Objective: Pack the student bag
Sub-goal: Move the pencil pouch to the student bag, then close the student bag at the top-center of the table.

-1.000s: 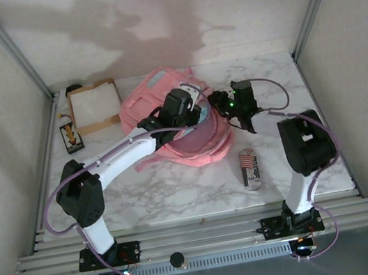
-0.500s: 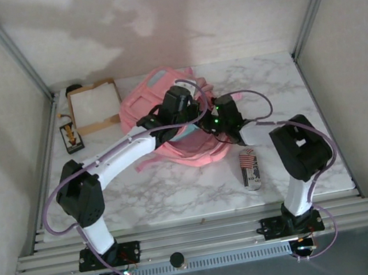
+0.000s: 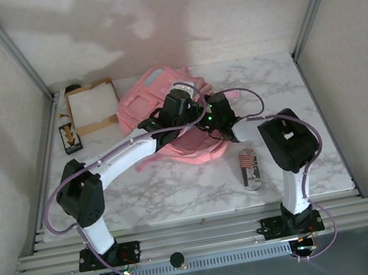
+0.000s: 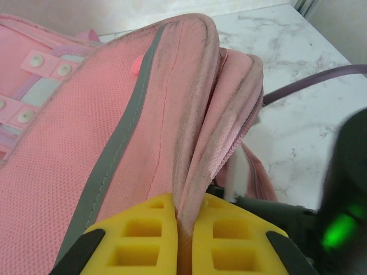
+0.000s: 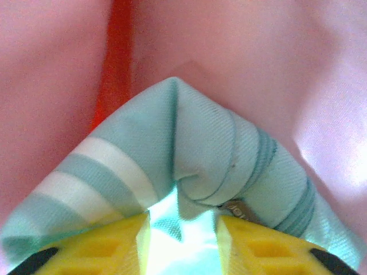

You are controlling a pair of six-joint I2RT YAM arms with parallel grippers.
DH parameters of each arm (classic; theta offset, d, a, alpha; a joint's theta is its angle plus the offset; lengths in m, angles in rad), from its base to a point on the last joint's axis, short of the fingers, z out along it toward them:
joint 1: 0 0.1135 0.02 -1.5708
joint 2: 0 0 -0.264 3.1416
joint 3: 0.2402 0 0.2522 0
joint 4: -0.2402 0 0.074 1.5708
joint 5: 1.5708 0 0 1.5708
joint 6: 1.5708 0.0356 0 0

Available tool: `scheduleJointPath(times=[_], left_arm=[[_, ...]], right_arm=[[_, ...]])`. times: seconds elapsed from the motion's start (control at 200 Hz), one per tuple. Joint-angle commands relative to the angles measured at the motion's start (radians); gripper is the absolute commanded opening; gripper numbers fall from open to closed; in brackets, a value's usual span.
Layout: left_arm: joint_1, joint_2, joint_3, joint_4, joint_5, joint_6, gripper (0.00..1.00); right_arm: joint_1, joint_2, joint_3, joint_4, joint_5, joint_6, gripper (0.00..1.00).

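1. Marble-patterned surface [image 3: 178,188] carries everything; at its far left lies a small black and yellow item [image 3: 69,137], too small to identify.
2. Just beside that, toward the back, sits a shallow brown cardboard box [image 3: 94,128] with something white inside.
3. Right of the box, at the middle back of the surface, the pink student bag [image 3: 144,103] lies slumped, and both arms meet over its right side.
4. The left hand [image 3: 192,108] is clenched on the bag: in the left wrist view its yellow fingers [image 4: 143,229] pinch a raised fold of the pink rim, beside a grey strip of trim.
5. The right hand [image 3: 211,114] sits against the bag's right edge, touching or nearly touching the left one. In the right wrist view its yellow fingers [image 5: 258,243] are apart, just short of a light-blue striped pouch [image 5: 189,143] and not gripping it, with pink fabric all around.
6. Farther right, apart from the bag, a small striped packet [image 3: 249,169] lies flat on the surface.
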Motion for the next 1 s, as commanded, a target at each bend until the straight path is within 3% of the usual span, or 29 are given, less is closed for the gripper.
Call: scheduleJointPath(times=[0.0,0.21,0.466,0.726,0.821,0.866,0.996], left_arm=[[-0.017,-0.03,-0.007,0.076,0.019,-0.033,0.0],[-0.016,0.003,-0.015,0.023,-0.012,-0.003,0.0],[-0.02,0.009,-0.036,-0.024,0.058,0.02,0.0],[-0.02,0.014,-0.047,-0.061,0.07,0.049,0.0],[-0.021,0.032,-0.035,-0.086,0.089,0.049,0.0],[-0.022,0.035,-0.039,-0.082,0.1,0.051,0.0],[-0.025,0.035,-0.047,-0.056,0.163,0.049,0.0]], right_arm=[[-0.02,-0.086,-0.057,-0.05,0.002,-0.037,0.44],[-0.082,-0.174,-0.151,-0.047,-0.086,-0.028,0.48],[-0.176,-0.222,-0.246,0.038,-0.151,0.019,0.38],[-0.211,-0.146,-0.114,-0.054,-0.119,-0.012,0.28],[-0.217,-0.08,-0.066,-0.031,-0.111,0.016,0.18],[-0.208,-0.051,-0.043,-0.012,-0.12,0.028,0.12],[-0.147,0.028,0.041,-0.072,-0.096,0.007,0.09]])
